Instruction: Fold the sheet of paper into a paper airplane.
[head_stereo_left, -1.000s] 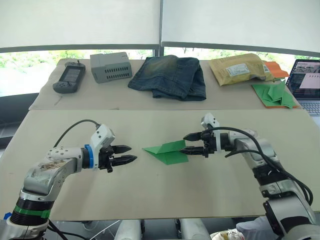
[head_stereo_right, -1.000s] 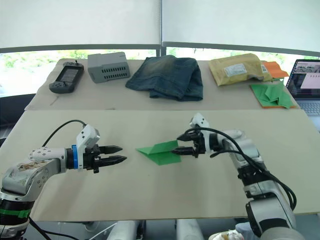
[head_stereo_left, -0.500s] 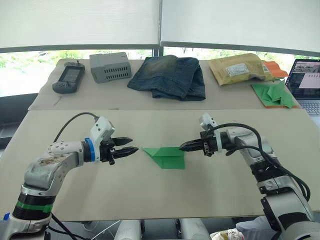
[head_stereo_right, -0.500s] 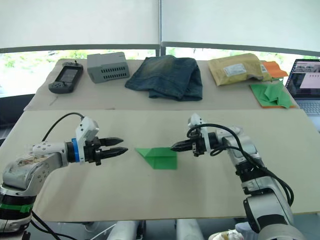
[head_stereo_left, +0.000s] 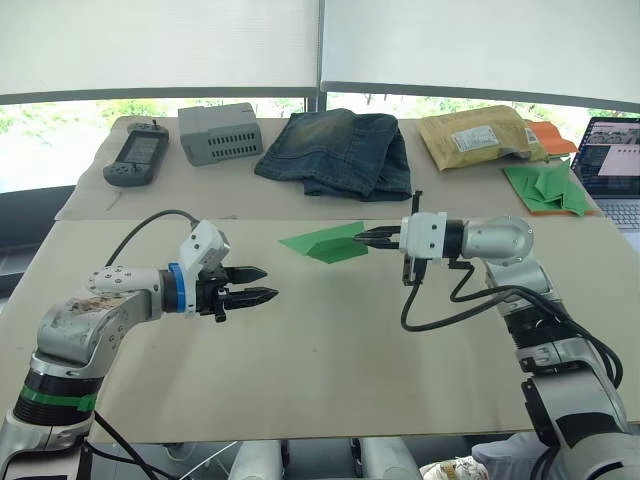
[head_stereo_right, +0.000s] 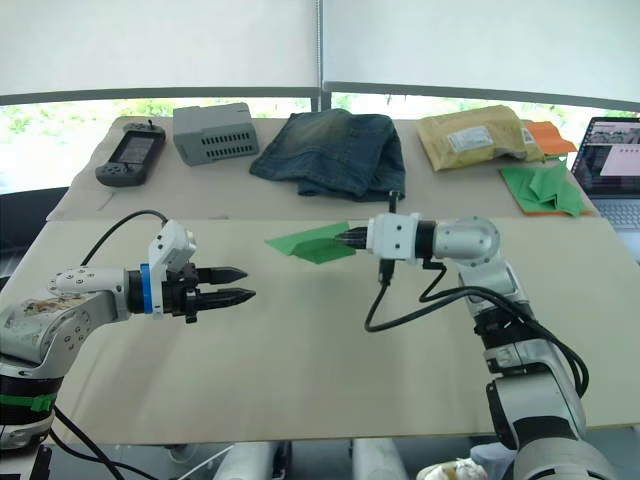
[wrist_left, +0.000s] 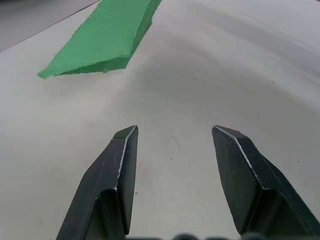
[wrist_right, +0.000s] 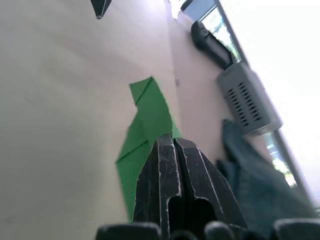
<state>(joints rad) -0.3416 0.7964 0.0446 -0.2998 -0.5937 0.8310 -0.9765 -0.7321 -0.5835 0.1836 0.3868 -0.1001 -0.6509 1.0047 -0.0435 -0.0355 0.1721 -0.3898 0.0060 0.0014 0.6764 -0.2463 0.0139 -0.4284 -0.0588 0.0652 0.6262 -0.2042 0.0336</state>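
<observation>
Left tool (head_stereo_left: 262, 293): fingers spread, empty, low over the bench (head_stereo_left: 330, 370), pointing right.
Paper airplane (head_stereo_left: 322, 243): folded green wedge, raised off the bench, ahead and to the right of the left tool; long axis runs left to right, tip toward the left arm.
Right tool (head_stereo_left: 372, 236): clamped on the airplane's right end, so the right arm is the nearer.
Next move, by my judgement: turns on the free left tip, which the left tool would have to rise and reach across to meet.

paper airplane (head_stereo_left: 322, 243) | green folded wedge | pinched by right gripper (head_stereo_left: 372, 238)
</observation>
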